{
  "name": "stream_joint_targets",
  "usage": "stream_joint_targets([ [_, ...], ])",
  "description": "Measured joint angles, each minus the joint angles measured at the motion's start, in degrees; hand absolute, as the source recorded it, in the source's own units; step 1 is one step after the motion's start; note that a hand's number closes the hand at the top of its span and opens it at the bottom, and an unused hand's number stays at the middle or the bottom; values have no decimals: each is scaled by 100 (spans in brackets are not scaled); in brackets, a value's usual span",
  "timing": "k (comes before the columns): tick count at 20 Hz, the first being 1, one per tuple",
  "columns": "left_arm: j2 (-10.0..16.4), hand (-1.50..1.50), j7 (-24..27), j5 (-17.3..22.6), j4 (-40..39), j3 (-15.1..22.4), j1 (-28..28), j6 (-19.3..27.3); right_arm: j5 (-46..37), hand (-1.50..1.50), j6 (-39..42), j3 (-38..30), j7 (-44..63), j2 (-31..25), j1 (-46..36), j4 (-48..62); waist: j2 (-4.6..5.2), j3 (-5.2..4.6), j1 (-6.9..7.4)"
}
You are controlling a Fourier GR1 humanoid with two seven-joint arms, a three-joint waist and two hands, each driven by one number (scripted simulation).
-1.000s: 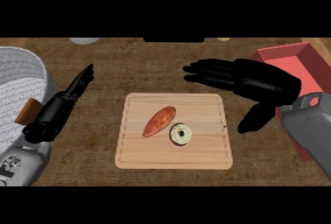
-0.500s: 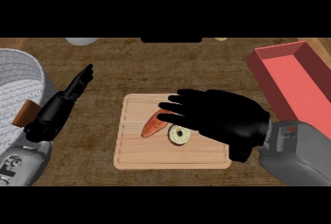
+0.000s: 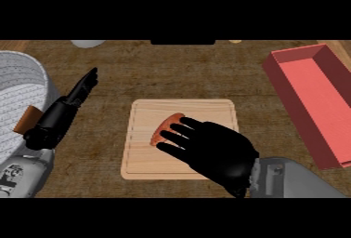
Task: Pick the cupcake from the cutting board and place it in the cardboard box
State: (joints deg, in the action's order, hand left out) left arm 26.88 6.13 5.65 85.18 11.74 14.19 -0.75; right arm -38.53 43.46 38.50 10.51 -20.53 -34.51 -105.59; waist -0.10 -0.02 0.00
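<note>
A wooden cutting board [image 3: 205, 109] lies in the middle of the counter. My right hand [image 3: 216, 151] is spread low over its centre, palm down, with the fingers reaching left. It hides the cupcake completely. An orange-red oblong food item [image 3: 166, 126] peeks out from under the fingertips. The fingers look only slightly bent, and I cannot see any contact with the cupcake. The red open box [image 3: 308, 93] stands at the right edge, slanted. My left hand [image 3: 65, 111] rests open at the left, fingers pointing up and away.
A large grey-white woven container [image 3: 17, 88] with a brown tag [image 3: 26, 118] fills the left edge beside my left arm. A pale object [image 3: 87, 43] and a dark one [image 3: 182, 42] sit at the far edge of the counter.
My right hand has swung from the board's upper right down and left over its centre, now covering the cupcake that showed before. The left hand has stayed in place.
</note>
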Motion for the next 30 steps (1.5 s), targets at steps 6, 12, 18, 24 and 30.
stream_joint_targets([
  [6, -170, 0, -108, -190, 283, -128, -161, -110, -729, -150, -20, 159, 67, 322, 170, 168, 4, 1, 16],
  [12, -319, 0, -205, -342, 238, -381, -77, -310, -1362, -150, -169, 209, -54, 635, 371, 328, 7, 2, 11],
  [18, -531, 0, -76, -578, 8, -490, -25, -424, -1944, -150, -346, 195, -310, 822, 345, 846, 13, 1, 8],
  [24, -656, 0, -259, -701, 234, -627, -68, -541, -2457, -150, -913, 131, -799, 971, 429, 1577, 12, 2, 21],
  [30, -749, 0, -317, -808, 547, -750, -330, -701, -2758, -150, -996, -5, -1225, 1154, 528, 1999, 9, 3, 24],
])
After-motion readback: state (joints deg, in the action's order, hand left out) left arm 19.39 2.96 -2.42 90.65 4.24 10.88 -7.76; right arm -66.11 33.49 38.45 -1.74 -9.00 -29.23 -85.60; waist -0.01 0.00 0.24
